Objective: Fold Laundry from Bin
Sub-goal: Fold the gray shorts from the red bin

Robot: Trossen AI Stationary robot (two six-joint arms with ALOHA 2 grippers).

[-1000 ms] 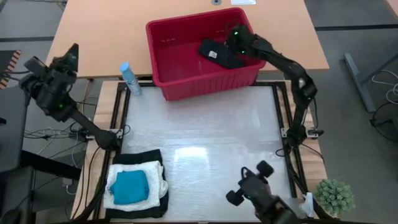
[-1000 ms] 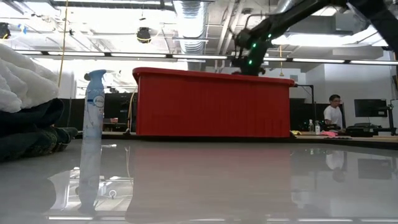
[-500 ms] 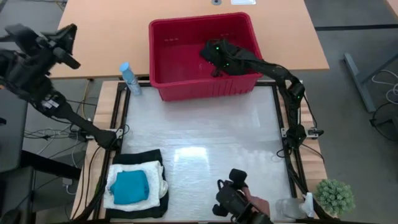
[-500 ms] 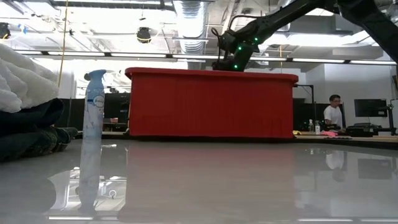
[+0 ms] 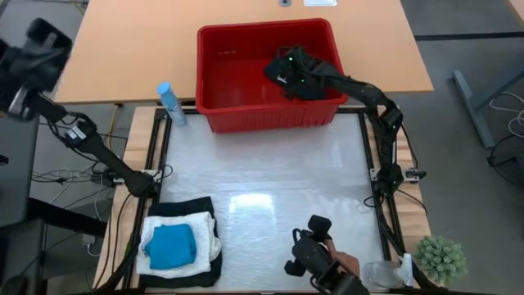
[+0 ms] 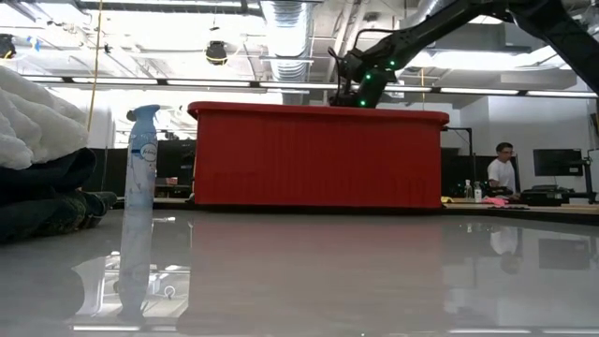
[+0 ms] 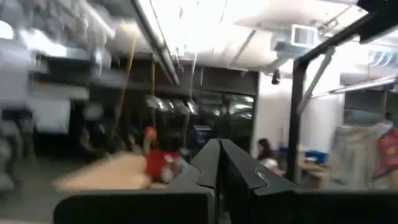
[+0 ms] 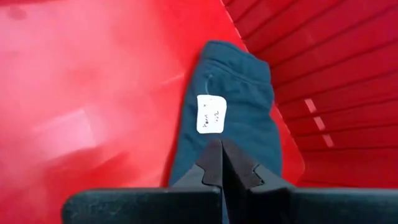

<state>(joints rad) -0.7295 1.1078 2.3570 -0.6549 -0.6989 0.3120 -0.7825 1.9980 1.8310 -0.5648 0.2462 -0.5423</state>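
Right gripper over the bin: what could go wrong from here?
1. The right gripper is shut on the dark garment, so lifting now may bring it up too.
2. The garment lies against the wall of the bin; a pull there may hit the wall or drag the bin.
3. The left gripper, shut, hangs off the table's edge, too far to help.

You can't see inside the bin [image 6: 318, 154] from the low view — its wall hides the dark garment [image 8: 236, 118]. The left wrist view is smeared; the left arm [image 5: 33, 65] is cut off at the edge.
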